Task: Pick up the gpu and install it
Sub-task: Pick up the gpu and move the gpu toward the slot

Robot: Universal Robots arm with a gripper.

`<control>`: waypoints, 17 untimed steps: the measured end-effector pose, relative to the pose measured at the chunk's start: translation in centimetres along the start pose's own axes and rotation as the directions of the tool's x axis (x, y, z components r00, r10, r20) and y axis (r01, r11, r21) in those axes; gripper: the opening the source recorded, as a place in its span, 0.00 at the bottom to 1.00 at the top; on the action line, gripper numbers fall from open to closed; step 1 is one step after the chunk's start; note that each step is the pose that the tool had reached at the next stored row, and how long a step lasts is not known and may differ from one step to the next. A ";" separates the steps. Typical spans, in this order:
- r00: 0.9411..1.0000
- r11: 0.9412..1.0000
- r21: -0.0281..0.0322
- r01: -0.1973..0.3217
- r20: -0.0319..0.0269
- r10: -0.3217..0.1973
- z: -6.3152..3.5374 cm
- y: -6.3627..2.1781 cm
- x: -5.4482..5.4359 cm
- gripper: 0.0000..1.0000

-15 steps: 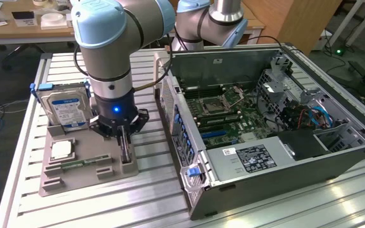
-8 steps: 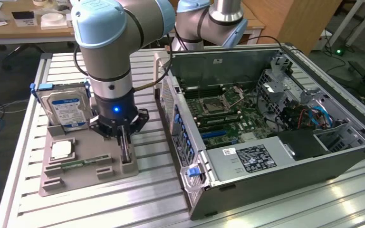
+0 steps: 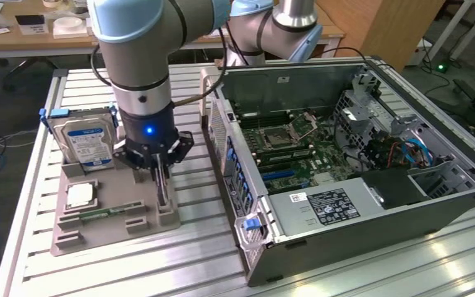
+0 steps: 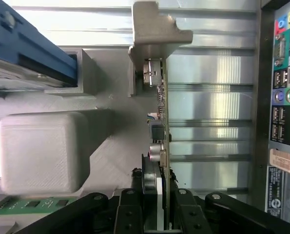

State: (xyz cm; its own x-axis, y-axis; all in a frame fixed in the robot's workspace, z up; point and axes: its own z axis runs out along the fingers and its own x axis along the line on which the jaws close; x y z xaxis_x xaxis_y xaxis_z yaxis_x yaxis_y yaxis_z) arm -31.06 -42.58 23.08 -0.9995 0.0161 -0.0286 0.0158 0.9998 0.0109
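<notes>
The gpu point(image 3: 163, 190) stands on edge in a slot of the grey holder tray point(image 3: 81, 238), at the tray's side nearest the computer case. My gripper point(image 3: 160, 176) reaches straight down onto it from above. In the wrist view the gpu point(image 4: 163, 122) is edge-on, a thin dark card whose metal end bracket point(image 4: 154, 29) is at its far end. My gripper point(image 4: 157, 217) has a black finger point(image 4: 127, 212) pressed on each face of the card. It is shut on the gpu.
The tray also holds a silver hard drive with a blue-white label point(image 3: 85, 139), a CPU point(image 3: 81, 195) and a green memory stick point(image 3: 106, 213). The open computer case point(image 3: 246, 185) lies at the exterior view's right, with its motherboard point(image 3: 303, 151) exposed and its rear ports point(image 4: 283, 97) near the card.
</notes>
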 end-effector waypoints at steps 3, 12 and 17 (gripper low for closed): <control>1.000 1.000 -0.004 0.000 0.000 0.000 -1.24 0.01 0.0 0.28; 1.000 1.000 -0.011 0.000 0.000 0.000 -5.22 0.06 -0.1 0.28; 1.000 1.000 -0.015 0.000 0.000 0.000 -6.78 0.07 -0.2 0.28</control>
State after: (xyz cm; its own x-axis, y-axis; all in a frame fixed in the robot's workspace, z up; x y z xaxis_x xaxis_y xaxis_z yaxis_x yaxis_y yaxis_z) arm -31.08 -42.59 29.86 -0.9995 0.0166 -0.0282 0.0158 0.9995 0.0263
